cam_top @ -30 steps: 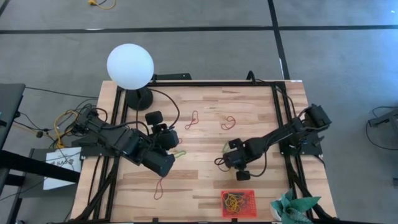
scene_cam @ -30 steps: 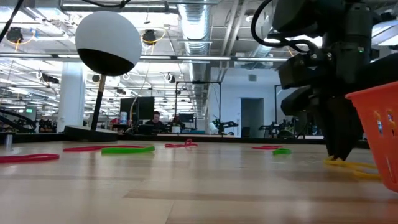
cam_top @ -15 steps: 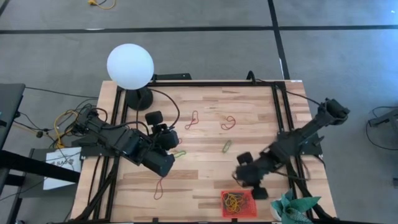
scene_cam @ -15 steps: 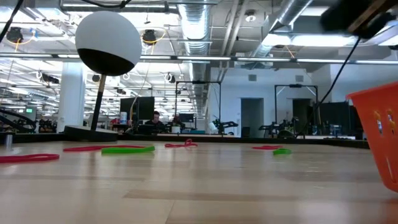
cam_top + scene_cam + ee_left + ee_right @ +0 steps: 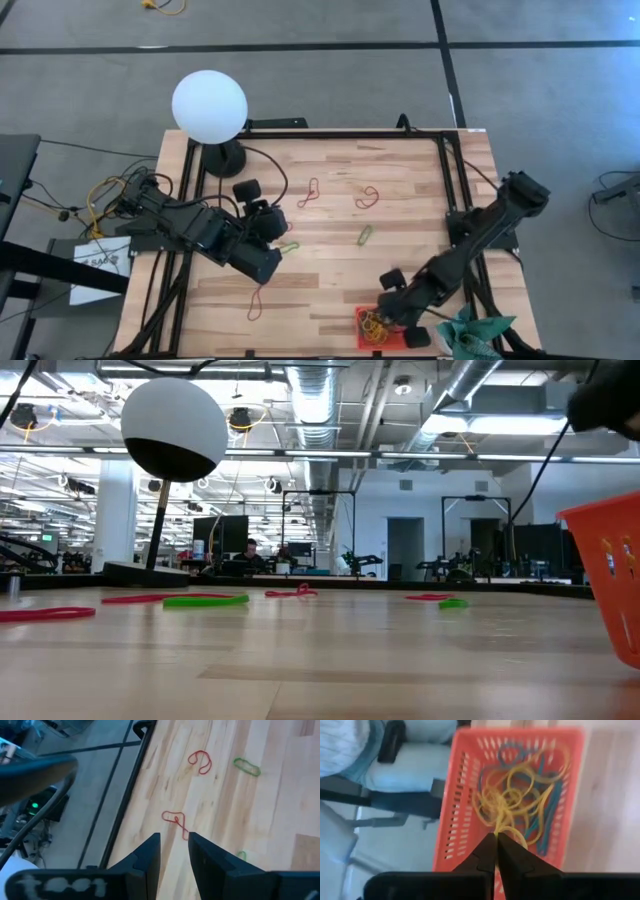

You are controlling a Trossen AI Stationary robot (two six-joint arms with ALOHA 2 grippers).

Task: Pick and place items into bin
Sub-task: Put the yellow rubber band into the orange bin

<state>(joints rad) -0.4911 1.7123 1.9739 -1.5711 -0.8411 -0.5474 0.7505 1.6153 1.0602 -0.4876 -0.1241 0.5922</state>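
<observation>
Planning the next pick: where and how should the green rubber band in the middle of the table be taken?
The green band lies flat on the wood as a long narrow loop, slanted, apart from the red bands. Probably best to come straight down from above and close the pincer across its narrow width near the middle, pinching both strands together. The right pincer, now shut over the bin, is nearer.

I see a table [image 5: 330, 215] of pale wood planks with a smooth, faintly glossy finish and visible grain. The bin [image 5: 462, 815] looks like matt orange-red plastic with slotted walls, holding thin rubbery bands [image 5: 520, 800], and beside it lies a crumpled teal cloth [image 5: 472, 335]. The arms [image 5: 200, 232] look like matt black plastic or metal, and the lamp globe [image 5: 209, 105] is smooth and white.
</observation>
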